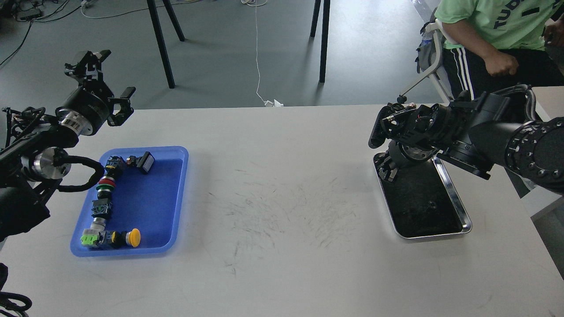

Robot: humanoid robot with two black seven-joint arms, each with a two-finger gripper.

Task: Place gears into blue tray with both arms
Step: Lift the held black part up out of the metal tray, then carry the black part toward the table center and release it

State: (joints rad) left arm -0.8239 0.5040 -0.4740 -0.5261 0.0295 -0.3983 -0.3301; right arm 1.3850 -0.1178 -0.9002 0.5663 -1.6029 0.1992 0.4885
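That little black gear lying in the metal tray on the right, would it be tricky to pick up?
Probably. The gear looks tiny and lies flat in the silver tray, so there is little edge to pinch. It seems light and stiff, and may skid when nudged. Set on edge, its round shape could roll.

This looks like a robotics lab or test room: a scuffed white rectangular table [282, 220] stands on a grey smooth floor [229, 48], loose white and black cables [257, 53] trail across it, and a seated person in a green T-shirt [493, 26] watches nearby.
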